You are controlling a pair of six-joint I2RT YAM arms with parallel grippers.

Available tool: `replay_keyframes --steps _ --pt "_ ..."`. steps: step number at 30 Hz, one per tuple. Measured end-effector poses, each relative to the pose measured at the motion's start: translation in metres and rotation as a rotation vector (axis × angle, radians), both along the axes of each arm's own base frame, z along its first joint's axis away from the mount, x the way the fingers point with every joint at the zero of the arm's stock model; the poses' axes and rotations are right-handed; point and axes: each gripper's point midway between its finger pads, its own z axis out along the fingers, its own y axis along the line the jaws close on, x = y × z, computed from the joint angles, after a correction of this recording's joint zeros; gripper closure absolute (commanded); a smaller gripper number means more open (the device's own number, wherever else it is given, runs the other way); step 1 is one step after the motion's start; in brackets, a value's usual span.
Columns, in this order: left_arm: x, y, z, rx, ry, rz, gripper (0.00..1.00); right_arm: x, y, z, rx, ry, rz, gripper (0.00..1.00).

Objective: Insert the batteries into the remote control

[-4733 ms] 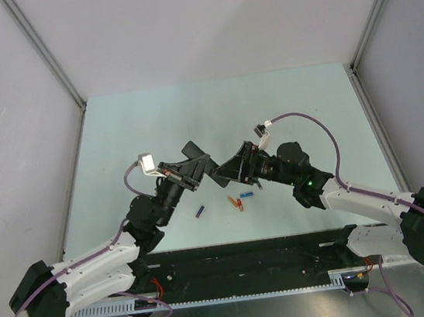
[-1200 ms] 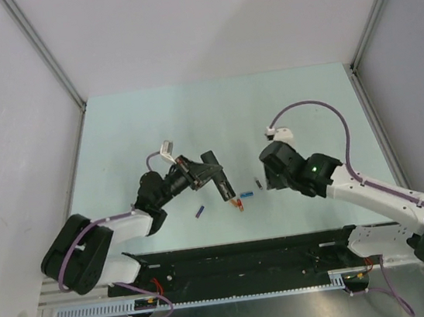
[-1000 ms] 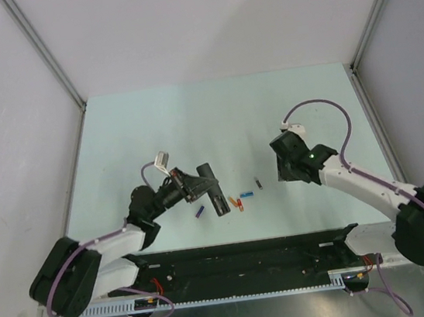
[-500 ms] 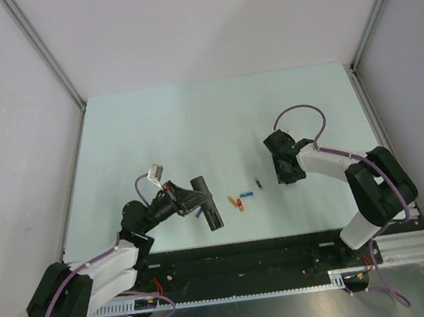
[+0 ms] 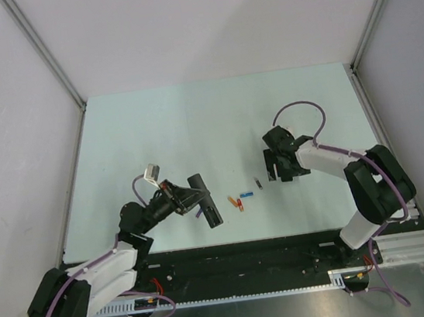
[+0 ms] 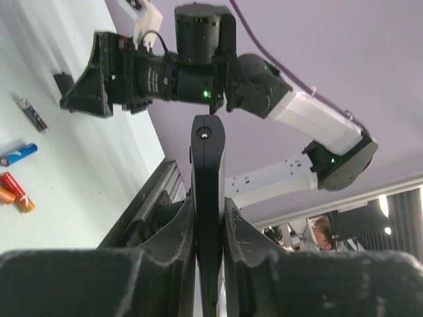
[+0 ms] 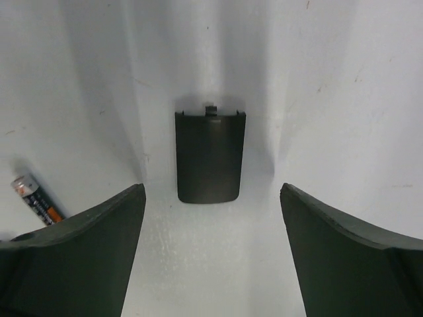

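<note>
My left gripper [image 5: 192, 199] is shut on the black remote control [image 5: 205, 201] and holds it above the table, its long side running near to far. In the left wrist view the remote [image 6: 207, 178] stands edge-on between my fingers [image 6: 177, 231]. Two orange-red batteries [image 5: 233, 200] [image 5: 240, 206] lie on the table just right of the remote, and both show in the left wrist view [image 6: 14, 191]. My right gripper [image 5: 279, 171] is open and points down at the table, right of the batteries. It is empty [image 7: 211, 251].
A dark grey cover piece [image 7: 209, 157] lies flat just beyond my right fingertips. A blue cylinder [image 5: 246, 195], a dark cylinder [image 5: 258, 183] and a purple-blue cylinder [image 5: 199, 213] lie near the batteries. The black rail [image 5: 248, 251] runs along the near edge.
Both grippers were together on the remote. Now only the left holds it and has drawn it back to the near left. The right has let go and lowered to the table, open.
</note>
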Motion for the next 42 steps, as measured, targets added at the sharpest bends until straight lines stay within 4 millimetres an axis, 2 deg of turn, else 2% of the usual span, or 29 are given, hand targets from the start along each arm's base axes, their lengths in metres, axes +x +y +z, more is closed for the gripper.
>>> replay_keyframes --steps 4,6,9,13,16,18,22,23,25,28,29,31,33,36,38,42 --pt "0.004 0.003 0.005 -0.016 -0.009 0.031 0.99 -0.006 0.005 0.019 0.021 -0.033 0.007 0.09" --pt "0.006 0.003 0.006 -0.019 -0.011 0.045 0.96 -0.009 0.012 0.04 0.046 -0.088 0.019 0.1" --pt "0.008 0.005 0.01 -0.024 -0.026 0.062 0.98 -0.017 0.03 0.083 0.101 -0.224 0.06 0.1" --pt "0.009 0.008 0.017 -0.035 -0.061 0.087 1.0 -0.041 0.058 0.139 0.206 -0.397 0.136 0.11" --pt "0.012 0.008 0.014 -0.03 -0.052 0.094 1.0 -0.054 0.069 0.162 0.276 -0.457 0.16 0.12" --pt "0.014 0.007 0.007 -0.016 -0.023 0.093 1.0 -0.058 0.074 0.169 0.314 -0.472 0.16 0.12" --pt "0.019 0.001 -0.022 0.041 0.072 0.073 0.99 -0.063 0.082 0.164 0.376 -0.472 0.147 0.12" --pt "0.018 0.0 -0.031 0.06 0.098 0.061 1.0 -0.065 0.082 0.159 0.393 -0.465 0.143 0.19" --pt "0.016 -0.002 -0.041 0.086 0.125 0.041 1.0 -0.073 0.082 0.145 0.435 -0.444 0.145 0.22" --pt "0.014 -0.002 -0.036 0.087 0.083 0.039 1.0 -0.081 0.076 0.13 0.514 -0.423 0.14 0.4" --pt "0.014 -0.002 -0.031 0.081 0.058 0.041 1.0 -0.082 0.074 0.128 0.542 -0.423 0.136 0.53" --pt "0.012 0.0 -0.017 0.062 -0.012 0.049 1.0 -0.084 0.074 0.128 0.582 -0.43 0.14 0.68" --pt "0.01 0.002 -0.006 0.046 -0.068 0.055 1.0 -0.084 0.08 0.13 0.61 -0.43 0.161 0.71" --pt "0.009 0.003 0.0 0.038 -0.102 0.058 0.98 -0.084 0.094 0.126 0.62 -0.411 0.203 0.7" --pt "0.009 0.003 0.0 0.043 -0.108 0.058 1.0 -0.087 0.103 0.111 0.588 -0.364 0.227 0.68" --pt "0.008 0.003 0.002 0.043 -0.129 0.058 1.0 -0.097 0.121 0.069 0.474 -0.232 0.275 0.63"
